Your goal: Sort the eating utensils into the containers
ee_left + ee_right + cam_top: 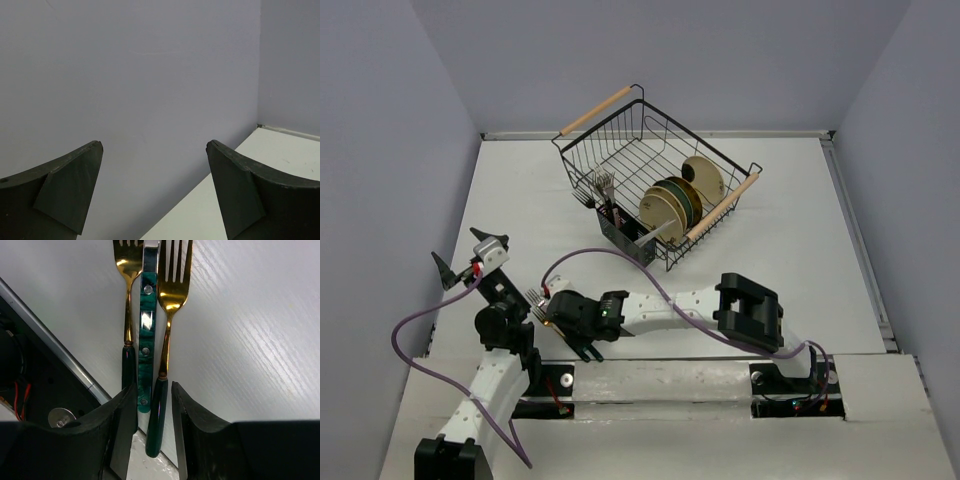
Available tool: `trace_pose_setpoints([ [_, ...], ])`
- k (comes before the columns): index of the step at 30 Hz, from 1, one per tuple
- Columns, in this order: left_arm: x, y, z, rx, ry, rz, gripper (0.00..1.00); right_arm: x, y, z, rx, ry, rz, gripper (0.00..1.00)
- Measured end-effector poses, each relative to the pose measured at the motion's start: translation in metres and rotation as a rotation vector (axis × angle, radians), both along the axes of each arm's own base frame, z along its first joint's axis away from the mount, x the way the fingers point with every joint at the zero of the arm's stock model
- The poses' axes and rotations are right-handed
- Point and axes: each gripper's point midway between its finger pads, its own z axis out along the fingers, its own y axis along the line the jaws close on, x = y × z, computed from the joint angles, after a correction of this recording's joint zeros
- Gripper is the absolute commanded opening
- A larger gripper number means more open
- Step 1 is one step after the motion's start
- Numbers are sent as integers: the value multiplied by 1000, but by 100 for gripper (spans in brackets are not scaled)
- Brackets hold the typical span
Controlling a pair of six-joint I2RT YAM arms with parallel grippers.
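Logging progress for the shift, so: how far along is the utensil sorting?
Done: several forks stand in the black caddy. In hand: the right gripper brackets the handles of three utensils lying on the table, though a firm grip isn't clear. Remaining: lifting those into the caddy. The left gripper hangs open and empty.

We see soft, even overhead light, with only faint shadows on the counter (800, 230). Glare flares off the gold heads of the forks (171, 300). Close to the lens, the fingers (65, 195) of the left hand (154, 145) look slightly blurred.
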Motion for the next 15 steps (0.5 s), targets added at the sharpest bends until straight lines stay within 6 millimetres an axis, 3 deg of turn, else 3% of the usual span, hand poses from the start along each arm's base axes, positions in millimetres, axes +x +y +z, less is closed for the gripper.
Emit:
trace_pose_setpoints([
  [15, -3, -1, 4, 1, -20, -6, 99, -4, -4, -15, -21, 33, -40, 29],
])
